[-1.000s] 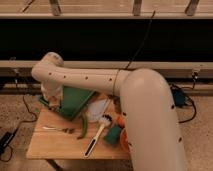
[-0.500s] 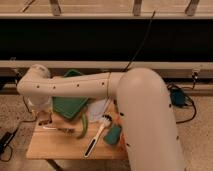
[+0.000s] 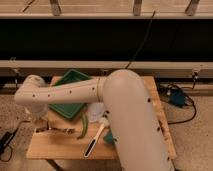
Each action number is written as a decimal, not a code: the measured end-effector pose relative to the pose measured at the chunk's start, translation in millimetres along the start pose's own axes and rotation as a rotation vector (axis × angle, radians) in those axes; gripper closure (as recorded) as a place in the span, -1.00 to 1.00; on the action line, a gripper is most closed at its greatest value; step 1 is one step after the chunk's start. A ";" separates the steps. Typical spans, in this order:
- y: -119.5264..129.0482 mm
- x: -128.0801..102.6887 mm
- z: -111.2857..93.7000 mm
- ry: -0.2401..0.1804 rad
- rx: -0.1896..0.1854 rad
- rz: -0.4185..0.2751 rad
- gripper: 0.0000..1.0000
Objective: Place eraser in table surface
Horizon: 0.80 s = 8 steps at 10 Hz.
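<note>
Hovering gripper (image 3: 44, 126) | table surface (image 3: 60, 145) left edge | no legible writing

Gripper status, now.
Gripper: low at the table's left edge, beside the green tray; open or shut cannot be told.
</note>
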<state>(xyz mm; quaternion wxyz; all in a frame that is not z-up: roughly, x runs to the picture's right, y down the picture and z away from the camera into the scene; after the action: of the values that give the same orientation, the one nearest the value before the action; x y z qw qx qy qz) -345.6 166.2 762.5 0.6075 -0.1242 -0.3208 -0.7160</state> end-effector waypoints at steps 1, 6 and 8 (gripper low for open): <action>0.9 0.9 4.7 -0.005 -0.009 0.006 0.76; 8.0 11.2 42.2 -0.032 -0.047 0.043 0.73; 13.8 17.7 54.0 -0.038 -0.061 0.082 0.37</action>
<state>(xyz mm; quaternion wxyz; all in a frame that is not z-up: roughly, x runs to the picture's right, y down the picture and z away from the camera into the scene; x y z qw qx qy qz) -348.0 184.4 818.0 0.6261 -0.1691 -0.3048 -0.6975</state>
